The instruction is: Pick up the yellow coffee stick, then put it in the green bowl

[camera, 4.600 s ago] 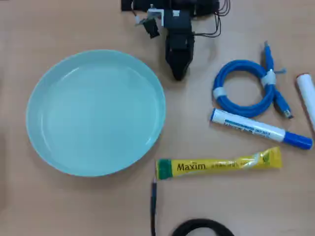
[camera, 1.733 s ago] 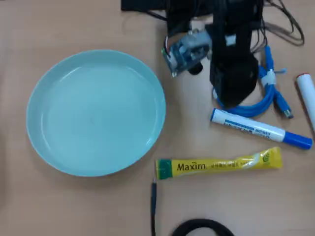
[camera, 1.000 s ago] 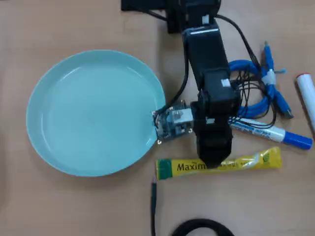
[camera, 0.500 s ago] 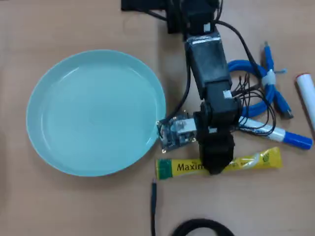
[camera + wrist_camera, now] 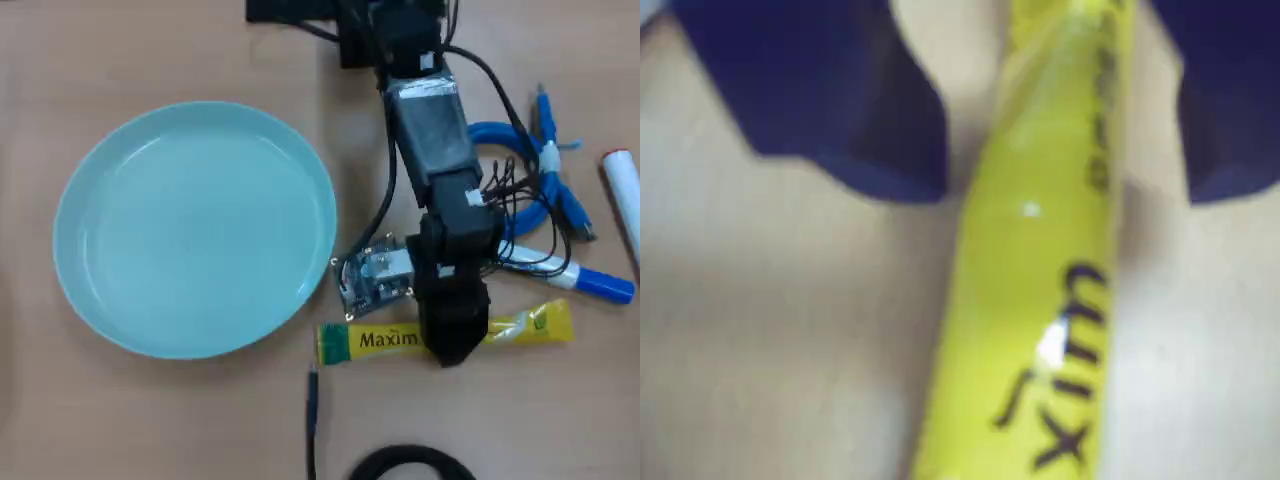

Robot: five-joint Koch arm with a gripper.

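- My gripper is low over the yellow coffee stick, with one jaw on each side of it; in the wrist view the jaws are spread and the sachet passes between them, not yet pinched as far as I can judge.
- In the overhead view the stick lies flat on the table, long axis from 9 o'clock to 3 o'clock (green end at 9), and I come from 12 o'clock, so I cross it close to its middle.
- In the wrist view the yellow coffee stick runs from 12 to 6 o'clock, nearer to the jaw on the right side of that picture.
- The green bowl is empty and lies at about 10 o'clock from my gripper, just beside the green end of the stick.
- Writing: "Maxim" in dark letters is clear in the overhead view; the small print further along I cannot read.
- The white marker (blue cap) lies at about 2 o'clock, near my wrist, so I think closing must stay narrow.
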